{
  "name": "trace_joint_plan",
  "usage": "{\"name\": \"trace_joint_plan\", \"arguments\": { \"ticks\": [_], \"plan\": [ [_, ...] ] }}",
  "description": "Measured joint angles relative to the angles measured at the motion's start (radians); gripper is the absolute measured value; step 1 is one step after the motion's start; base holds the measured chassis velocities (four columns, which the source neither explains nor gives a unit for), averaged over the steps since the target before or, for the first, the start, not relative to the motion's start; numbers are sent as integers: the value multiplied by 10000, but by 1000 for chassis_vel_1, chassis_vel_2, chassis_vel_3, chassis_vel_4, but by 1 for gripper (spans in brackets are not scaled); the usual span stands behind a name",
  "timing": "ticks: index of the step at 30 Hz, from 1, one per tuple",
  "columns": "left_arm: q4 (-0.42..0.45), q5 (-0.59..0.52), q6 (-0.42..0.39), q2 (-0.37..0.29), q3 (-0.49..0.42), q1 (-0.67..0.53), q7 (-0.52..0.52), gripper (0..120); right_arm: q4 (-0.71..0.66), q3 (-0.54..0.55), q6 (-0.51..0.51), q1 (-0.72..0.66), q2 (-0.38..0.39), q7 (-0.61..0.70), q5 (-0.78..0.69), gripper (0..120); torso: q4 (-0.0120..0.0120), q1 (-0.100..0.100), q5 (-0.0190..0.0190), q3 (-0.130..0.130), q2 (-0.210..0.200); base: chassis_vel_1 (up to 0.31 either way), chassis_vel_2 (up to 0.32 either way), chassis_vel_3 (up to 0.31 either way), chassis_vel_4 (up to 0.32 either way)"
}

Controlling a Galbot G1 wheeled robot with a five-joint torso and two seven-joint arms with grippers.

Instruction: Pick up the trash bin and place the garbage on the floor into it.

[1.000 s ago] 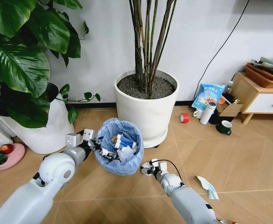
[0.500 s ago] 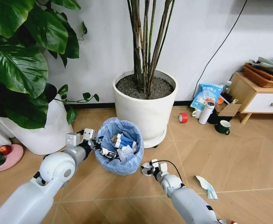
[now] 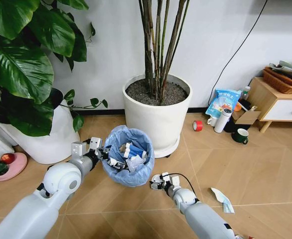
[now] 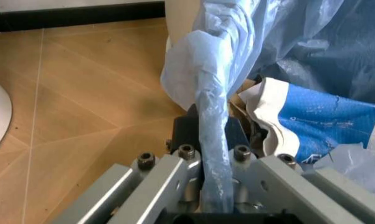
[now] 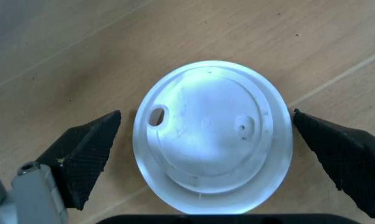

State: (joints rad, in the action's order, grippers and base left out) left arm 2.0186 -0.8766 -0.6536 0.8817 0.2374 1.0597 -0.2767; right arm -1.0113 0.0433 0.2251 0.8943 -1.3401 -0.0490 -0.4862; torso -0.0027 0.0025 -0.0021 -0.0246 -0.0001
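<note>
The trash bin (image 3: 128, 167), lined with a crinkled light-blue bag, is held just off the floor in front of the big pot. My left gripper (image 3: 104, 153) is shut on its near-left rim. In the left wrist view the gripper (image 4: 210, 135) pinches the bag's rim (image 4: 212, 107). Crumpled blue-white garbage (image 4: 312, 123) lies inside. My right gripper (image 3: 158, 182) hovers low over the floor right of the bin. It (image 5: 205, 112) is open, one finger on each side of a white round disc (image 5: 212, 140) lying flat on the wood. Another blue-white scrap (image 3: 221, 199) lies farther right.
A large white plant pot (image 3: 158, 119) stands right behind the bin, and a second white pot (image 3: 44, 142) is at the left. A red tape roll (image 3: 197, 125), white bottle (image 3: 222, 120), dark mug (image 3: 239, 136) and wooden cabinet (image 3: 275, 104) sit at the right.
My right gripper has moved slightly left. The left gripper and the bin have stayed where they were.
</note>
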Motion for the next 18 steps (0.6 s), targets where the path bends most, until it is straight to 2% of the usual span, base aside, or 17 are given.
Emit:
{"name": "trace_joint_plan", "arguments": {
  "ticks": [9,16,18],
  "plan": [
    [2,-1,0,-15,6,4,-18,0,142,37,-83,33,-29,-11,69,99,-1,-2,-3,4,2,0,0,0,0],
    [32,-1,0,8,6,26,-41,0,225,22,-124,-4,-41,-6,105,84,-3,-3,-4,5,2,0,0,0,0],
    [33,-1,0,9,6,23,-44,0,225,14,-137,15,-34,-6,105,76,-1,-3,0,5,3,0,0,0,0]
  ]
}}
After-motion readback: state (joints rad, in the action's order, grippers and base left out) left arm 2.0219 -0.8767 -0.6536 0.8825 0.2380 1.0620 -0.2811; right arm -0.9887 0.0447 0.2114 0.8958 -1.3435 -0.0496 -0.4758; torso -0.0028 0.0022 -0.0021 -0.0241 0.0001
